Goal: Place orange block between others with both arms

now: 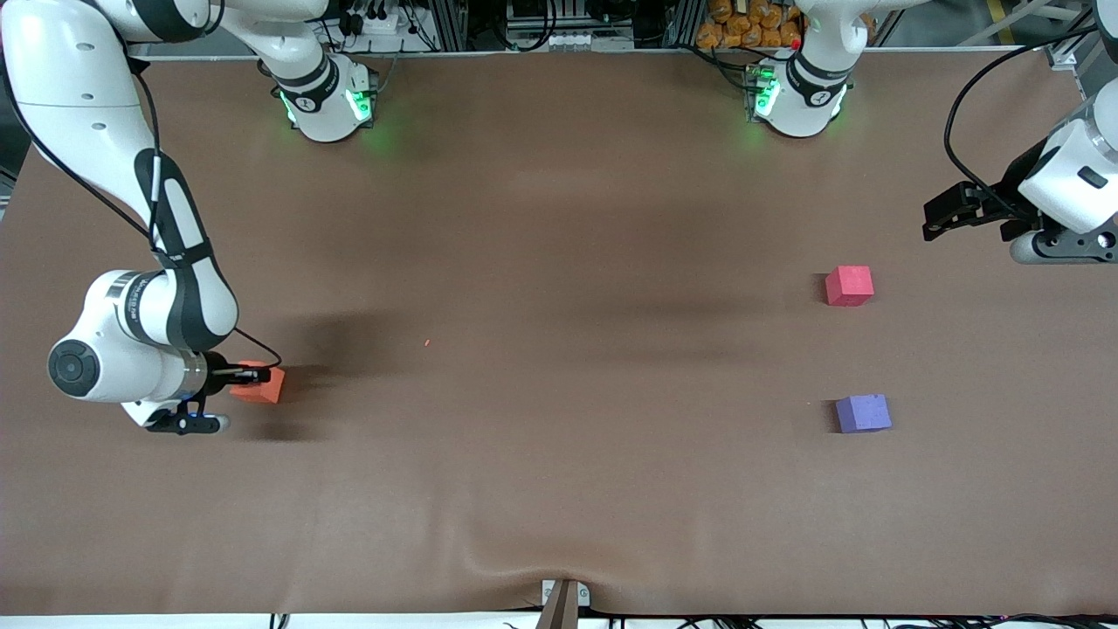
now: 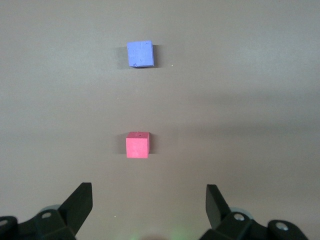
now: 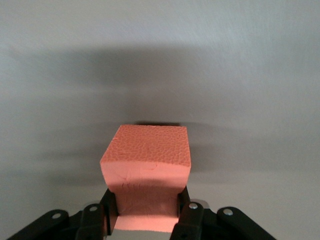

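Two grippers show: the right gripper (image 1: pixel 258 376) is clamped on the orange block (image 1: pixel 262 384), squeezing its foam at the right arm's end of the brown table (image 1: pixel 559 262); its fingertips show on either side of the block. The left gripper (image 1: pixel 939 218) waits with fingers spread above the other end, near the pink-red cube (image 1: pixel 849 286) and purple cube (image 1: pixel 863 413). Between these two lies bare cloth. A wide stretch separates them from the orange block.

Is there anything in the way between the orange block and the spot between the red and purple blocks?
Nothing visible. The right gripper is shut on the orange block, and only bare table lies between it and the gap between the red block and purple block.
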You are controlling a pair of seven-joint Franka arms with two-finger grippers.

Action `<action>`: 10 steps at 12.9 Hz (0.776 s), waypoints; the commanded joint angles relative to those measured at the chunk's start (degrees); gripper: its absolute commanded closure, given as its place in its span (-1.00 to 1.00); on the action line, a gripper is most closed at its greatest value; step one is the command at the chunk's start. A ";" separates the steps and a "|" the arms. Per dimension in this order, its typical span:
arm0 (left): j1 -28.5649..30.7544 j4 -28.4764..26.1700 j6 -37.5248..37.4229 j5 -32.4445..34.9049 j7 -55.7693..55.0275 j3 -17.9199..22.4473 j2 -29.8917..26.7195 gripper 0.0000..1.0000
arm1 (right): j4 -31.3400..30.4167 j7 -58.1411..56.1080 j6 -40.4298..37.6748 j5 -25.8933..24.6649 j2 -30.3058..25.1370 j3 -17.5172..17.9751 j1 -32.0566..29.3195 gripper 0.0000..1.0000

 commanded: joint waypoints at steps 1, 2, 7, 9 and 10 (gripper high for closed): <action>0.50 0.48 -0.24 -1.25 0.94 -0.25 0.36 -1.00 | -0.61 7.94 -0.98 0.84 -7.38 0.19 8.53 0.34; 0.50 0.48 -0.24 -1.25 0.94 -0.25 0.36 -1.00 | -0.52 12.34 -0.98 0.84 -8.53 0.19 13.44 0.34; 0.42 0.39 -0.24 -1.25 0.94 -0.25 0.71 -1.00 | 2.20 34.16 -0.20 6.70 -7.32 4.59 32.26 0.26; 0.42 0.39 -0.24 -1.25 0.94 -0.25 0.80 -1.00 | 3.34 34.26 1.20 8.75 -4.25 4.59 36.59 0.25; 0.33 0.39 -0.06 -1.25 0.94 -0.25 0.89 -1.00 | 4.48 34.53 2.78 9.45 -2.41 4.68 38.34 0.19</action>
